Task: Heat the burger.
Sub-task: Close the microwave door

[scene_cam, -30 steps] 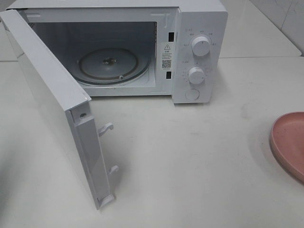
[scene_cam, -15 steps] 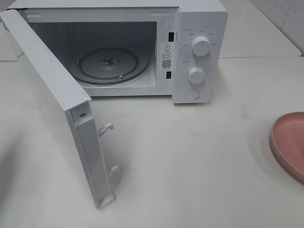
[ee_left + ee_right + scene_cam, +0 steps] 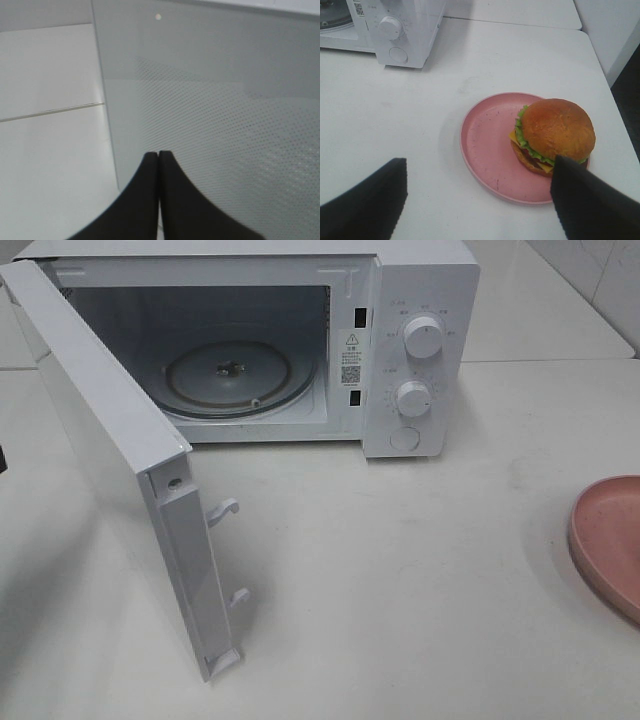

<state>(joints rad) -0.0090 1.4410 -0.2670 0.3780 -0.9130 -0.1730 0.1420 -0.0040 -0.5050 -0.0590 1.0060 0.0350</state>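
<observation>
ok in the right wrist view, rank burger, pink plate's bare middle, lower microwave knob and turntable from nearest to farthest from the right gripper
1. burger, beside one of the fingers of the open right gripper.
2. pink plate, bare middle, beside the burger.
3. lower microwave knob, across the table.
4. turntable, inside the microwave, beyond the knob.

A white microwave oven [image 3: 400, 340] stands at the back of the white table [image 3: 420, 570]. Its white door [image 3: 120, 460] is swung wide open toward the front, showing two white latch hooks [image 3: 225, 510] on its inner edge. Inside the cavity lies a round clear glass turntable [image 3: 235, 375]. On the control panel, two round white knobs sit one above the other, the upper knob [image 3: 424, 337] over the lower knob [image 3: 413, 398], with a round white button [image 3: 404, 438] beneath them. A warning sticker [image 3: 351, 355] is stuck on the frame beside the cavity. A round pink plate [image 3: 490, 145] rests on the table, well apart from the oven.
</observation>
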